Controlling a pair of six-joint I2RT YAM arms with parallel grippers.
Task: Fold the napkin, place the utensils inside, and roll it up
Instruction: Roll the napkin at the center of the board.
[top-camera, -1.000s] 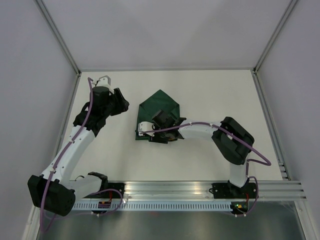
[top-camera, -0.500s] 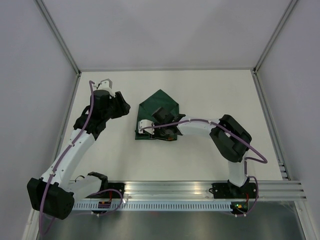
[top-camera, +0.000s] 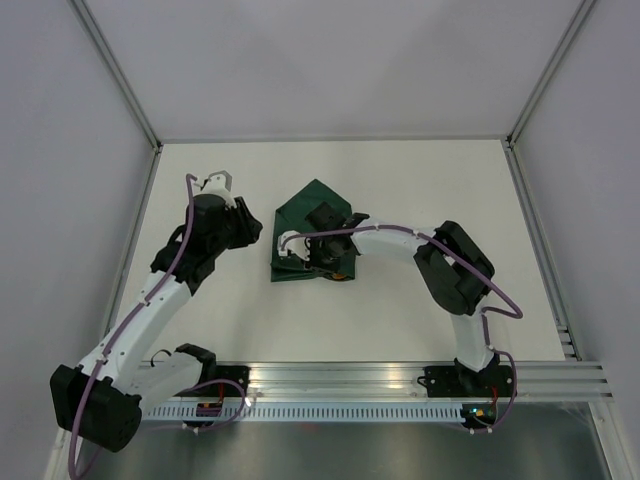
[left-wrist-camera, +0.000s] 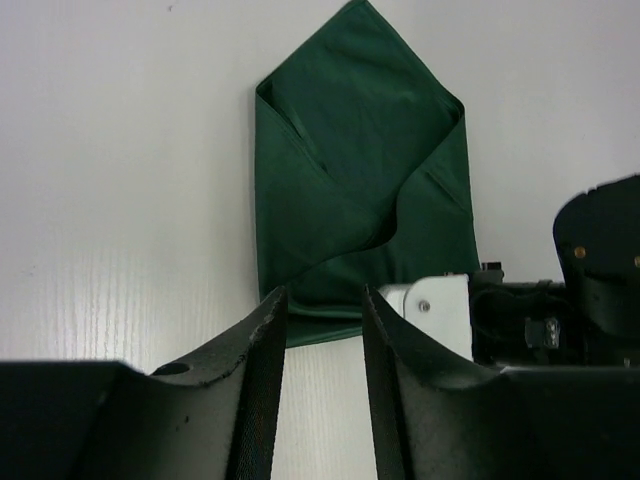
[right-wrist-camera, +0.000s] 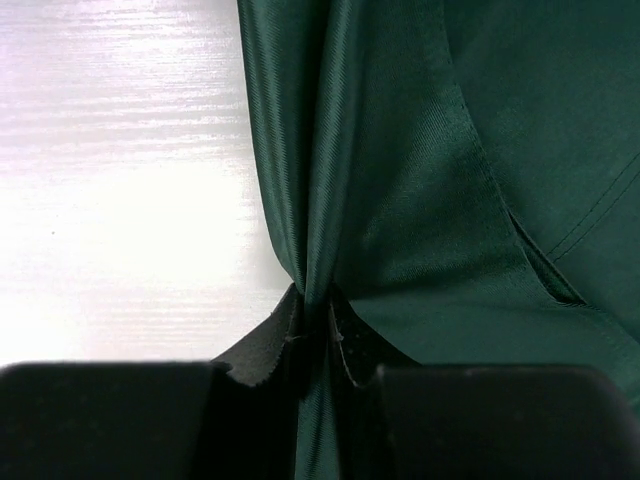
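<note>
Pinching one napkin (right-wrist-camera: 420, 200), two right fingers (right-wrist-camera: 260, 356).

The left tool (left-wrist-camera: 322, 305) has barely moved and still hovers just beside the napkin (top-camera: 318, 200), pointing at its near-left edge. The right tool (right-wrist-camera: 315, 310) has closed on a gathered ridge of the cloth and turned slightly. The right arm (top-camera: 455, 270) has drawn its elbow inward, away from the right edge. The napkin's near-left part looks a little more bunched, though the wrist hides most of it from above.
</note>
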